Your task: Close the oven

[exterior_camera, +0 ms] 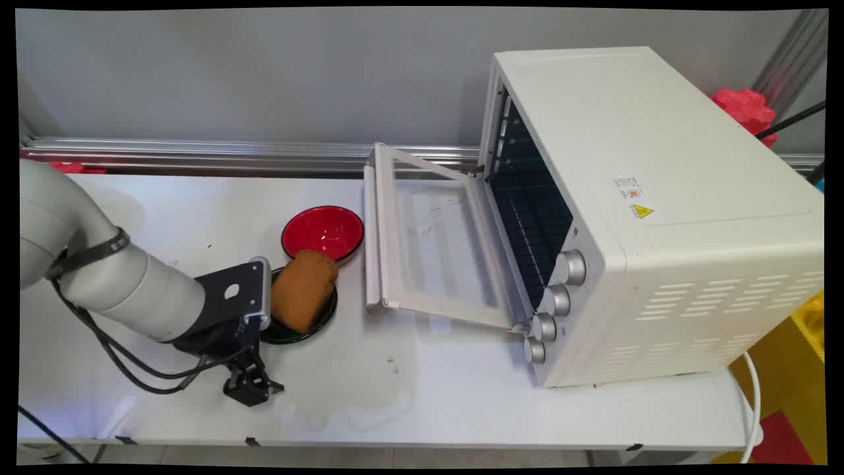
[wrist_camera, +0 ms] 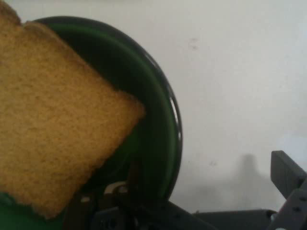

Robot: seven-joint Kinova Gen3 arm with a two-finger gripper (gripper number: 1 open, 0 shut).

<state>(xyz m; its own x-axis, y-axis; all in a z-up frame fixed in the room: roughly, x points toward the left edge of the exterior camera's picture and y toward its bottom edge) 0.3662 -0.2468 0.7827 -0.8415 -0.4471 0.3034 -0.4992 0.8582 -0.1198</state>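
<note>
A brown slice of bread (exterior_camera: 302,289) lies tilted on a dark green plate (exterior_camera: 324,315) left of the table's middle. Seen from the hand, the bread (wrist_camera: 53,124) fills the left side and the plate (wrist_camera: 158,124) curves round it. My gripper (exterior_camera: 249,388) hangs low over the table just off the plate's near left edge. In the hand view the gripper (wrist_camera: 201,191) is open: one finger (wrist_camera: 288,175) stands over bare table at the right, the other sits dark against the plate's edge. Nothing is held.
A red bowl (exterior_camera: 322,231) stands just behind the plate. A white toaster oven (exterior_camera: 646,218) fills the right side, its glass door (exterior_camera: 428,241) folded down toward the bowl and plate, the rack inside bare. Black cables hang from the arm.
</note>
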